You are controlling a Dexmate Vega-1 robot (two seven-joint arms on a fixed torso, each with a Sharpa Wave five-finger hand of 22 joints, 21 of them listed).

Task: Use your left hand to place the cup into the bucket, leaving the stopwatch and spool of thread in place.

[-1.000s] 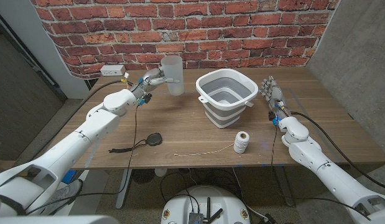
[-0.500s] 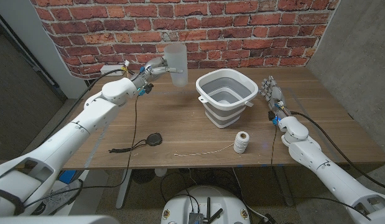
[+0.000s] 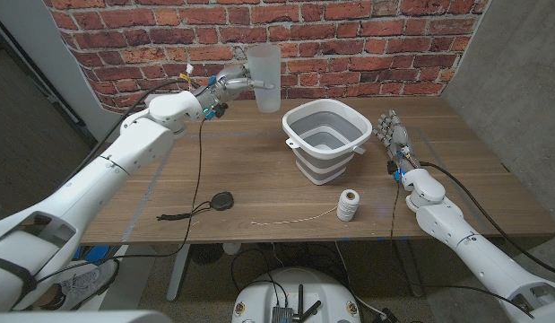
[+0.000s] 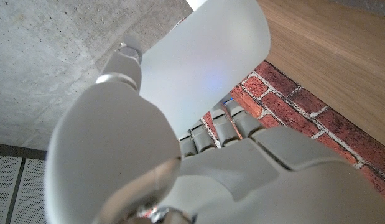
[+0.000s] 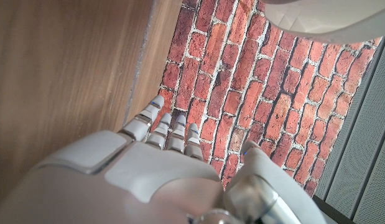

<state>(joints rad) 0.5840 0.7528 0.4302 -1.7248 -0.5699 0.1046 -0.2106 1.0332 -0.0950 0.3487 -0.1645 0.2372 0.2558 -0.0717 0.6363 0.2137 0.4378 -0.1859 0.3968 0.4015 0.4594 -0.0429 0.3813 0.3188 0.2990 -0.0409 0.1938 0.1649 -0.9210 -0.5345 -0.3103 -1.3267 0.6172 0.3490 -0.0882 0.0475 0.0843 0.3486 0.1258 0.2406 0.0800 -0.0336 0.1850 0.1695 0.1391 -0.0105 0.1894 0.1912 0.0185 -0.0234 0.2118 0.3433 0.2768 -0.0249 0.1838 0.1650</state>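
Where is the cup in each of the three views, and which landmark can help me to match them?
Head view: the cup is at top centre, held by the left hand in front of the brick wall, up and to the left of the bucket.
Left wrist view: the cup is at upper centre, beyond the fingers.
Right wrist view: the cup is not in it.
Shared landmark: the brick wall.

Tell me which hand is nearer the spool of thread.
Right. The right hand stands by the bucket's right side, just behind and right of the spool of thread; the left hand holds the cup aloft, far back left.
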